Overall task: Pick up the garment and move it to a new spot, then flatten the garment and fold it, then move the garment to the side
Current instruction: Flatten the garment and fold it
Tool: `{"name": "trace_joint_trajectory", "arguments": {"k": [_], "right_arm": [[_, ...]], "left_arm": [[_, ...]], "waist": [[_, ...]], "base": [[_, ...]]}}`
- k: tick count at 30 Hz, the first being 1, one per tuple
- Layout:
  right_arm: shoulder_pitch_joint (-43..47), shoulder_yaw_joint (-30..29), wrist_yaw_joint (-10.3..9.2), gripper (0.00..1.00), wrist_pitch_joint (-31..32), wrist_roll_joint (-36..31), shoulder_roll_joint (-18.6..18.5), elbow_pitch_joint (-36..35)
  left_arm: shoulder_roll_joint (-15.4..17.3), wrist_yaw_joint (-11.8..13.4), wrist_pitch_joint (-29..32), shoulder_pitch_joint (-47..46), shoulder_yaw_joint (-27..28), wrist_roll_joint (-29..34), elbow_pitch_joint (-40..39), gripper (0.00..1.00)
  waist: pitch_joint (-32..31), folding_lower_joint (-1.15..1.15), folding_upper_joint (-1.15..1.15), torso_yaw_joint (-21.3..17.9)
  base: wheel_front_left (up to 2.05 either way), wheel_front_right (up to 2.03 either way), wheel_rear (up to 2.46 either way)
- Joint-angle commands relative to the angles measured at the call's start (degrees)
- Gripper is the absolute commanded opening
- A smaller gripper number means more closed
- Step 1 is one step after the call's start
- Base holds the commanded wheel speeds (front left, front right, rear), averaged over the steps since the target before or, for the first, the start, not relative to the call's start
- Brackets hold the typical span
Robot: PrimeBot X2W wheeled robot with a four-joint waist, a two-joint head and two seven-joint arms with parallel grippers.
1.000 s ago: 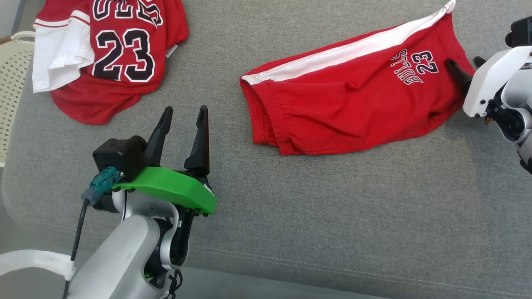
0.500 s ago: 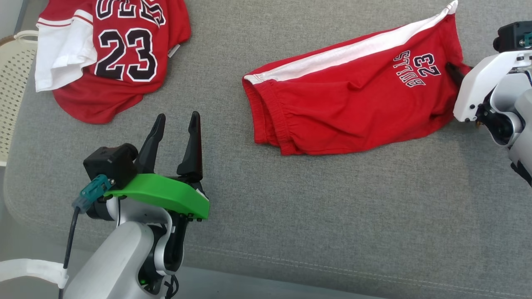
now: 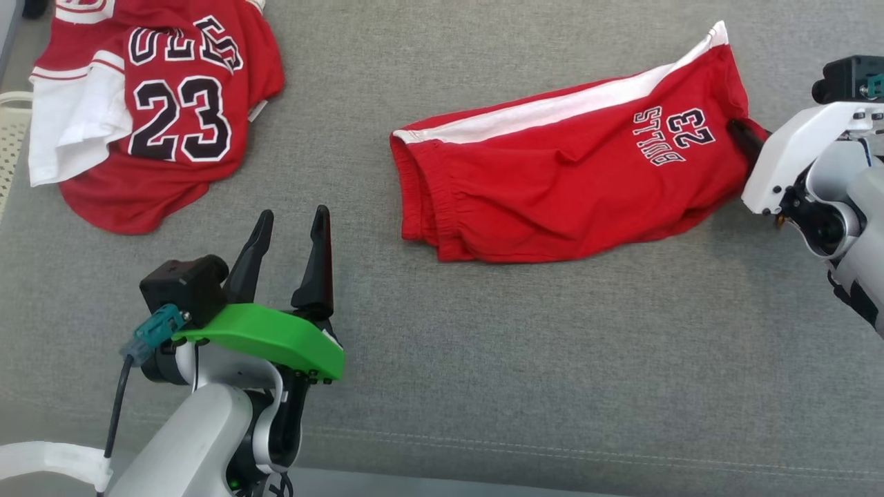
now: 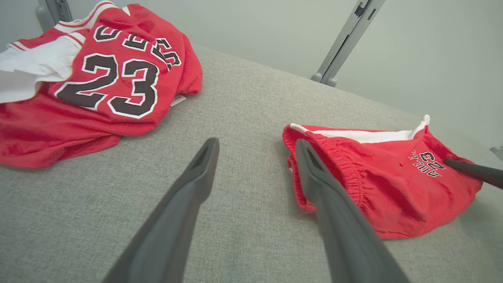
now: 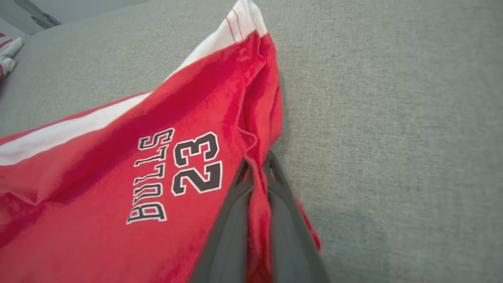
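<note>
The garment, red shorts [image 3: 552, 186] with a white side stripe and "BULLS 23" print, lies crumpled on the grey cushion, waistband toward the left. My right gripper [image 3: 739, 131] is at the shorts' right hem. In the right wrist view its fingers [image 5: 257, 163] are shut on a pinched fold of the red cloth [image 5: 118, 177]. My left gripper [image 3: 290, 221] hovers open over bare cushion to the left of the waistband, nothing between its fingers [image 4: 255, 143]. The shorts [image 4: 393, 188] lie just right of them.
A red and white "23" jersey [image 3: 173, 117] lies bunched at the far left, also in the left wrist view [image 4: 98, 86]. A white lattice basket [image 3: 8, 131] sits past the cushion's left edge. The grey cushion [image 3: 552, 359] runs bare toward its front seam.
My right gripper has shut on the shorts' right hem. The head camera has shifted, so the whole scene sits differently in view. The left gripper stays open.
</note>
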Motion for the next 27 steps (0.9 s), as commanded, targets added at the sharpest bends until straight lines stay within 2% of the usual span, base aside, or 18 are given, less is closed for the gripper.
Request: {"name": "trace_joint_trajectory", "arguments": {"k": [1, 10, 14, 19, 27], "right_arm": [[1.7, -0.2, -0.09, 0.0, -0.5, 1.0, -1.4, -0.7], [7.4, -1.1, -0.09, 0.0, -1.0, 5.0, -5.8, -6.1], [10.7, -2.3, -0.09, 0.0, -3.5, 6.6, -6.9, -7.4], [13.5, -3.0, -0.09, 0.0, -7.8, 6.4, -6.4, -7.9], [14.8, -4.4, -0.09, 0.0, -11.5, 7.2, -4.2, -6.2]], "left_arm": [[0.5, 0.2, 0.1, 1.0, 0.2, -0.7, -0.1, 1.0], [1.7, 1.0, 0.5, 2.7, 0.4, -0.9, -1.5, 1.0], [2.3, 1.6, 0.6, 3.7, 0.4, -0.8, -2.8, 1.0], [2.9, 2.1, 0.8, 4.3, 0.5, -0.6, -4.2, 1.0], [2.7, 2.5, 1.1, 4.6, 0.1, -0.8, -4.9, 1.0]], "waist": [[-1.3, 0.0, 0.0, -1.9], [-3.4, 0.0, 0.0, -6.3], [-4.1, 0.0, 0.0, -8.1], [-4.5, 0.0, 0.0, -9.9], [-4.8, 0.0, 0.0, -10.3]], "base": [[0.0, 0.0, 0.0], [0.0, 0.0, 0.0], [0.0, 0.0, 0.0], [0.0, 0.0, 0.0], [0.0, 0.0, 0.0]]}}
